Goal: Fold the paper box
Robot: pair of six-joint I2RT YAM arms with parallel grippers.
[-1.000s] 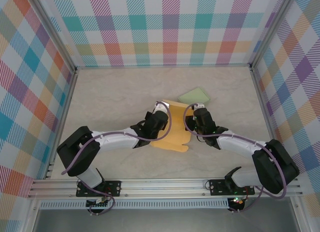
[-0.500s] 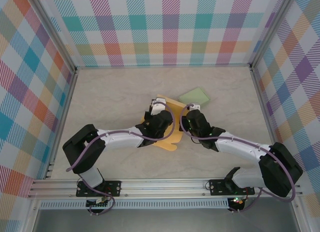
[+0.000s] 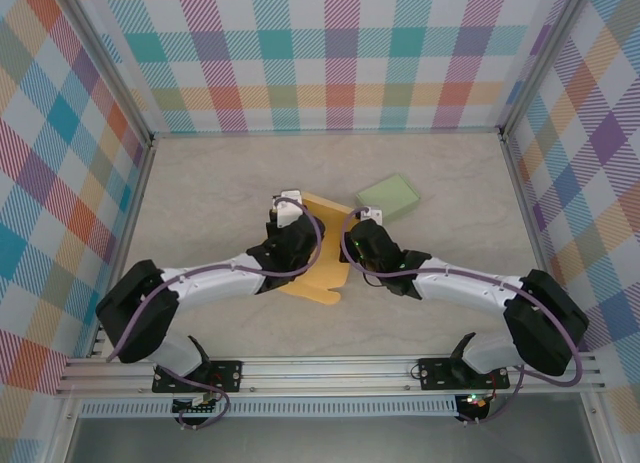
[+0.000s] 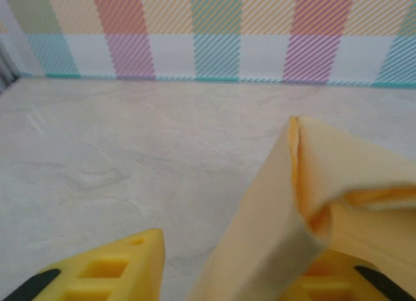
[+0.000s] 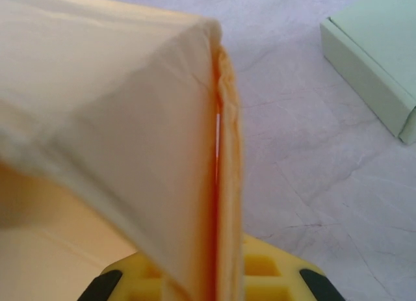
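Top external: left arm (image 3: pixel 215 281) at box (image 3: pixel 322 283)

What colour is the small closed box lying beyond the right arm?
The box is pale green; the right wrist view shows it best.

I'm looking into a robotics lab test cell: a pale marbled tabletop (image 3: pixel 220 183) boxed in by bright checkered backdrop panels (image 3: pixel 340 53) on aluminium posts (image 3: pixel 105 63). My left arm (image 3: pixel 215 281) and right arm (image 3: pixel 470 288) are bolted to a slotted metal rail (image 3: pixel 330 371) at the near edge.
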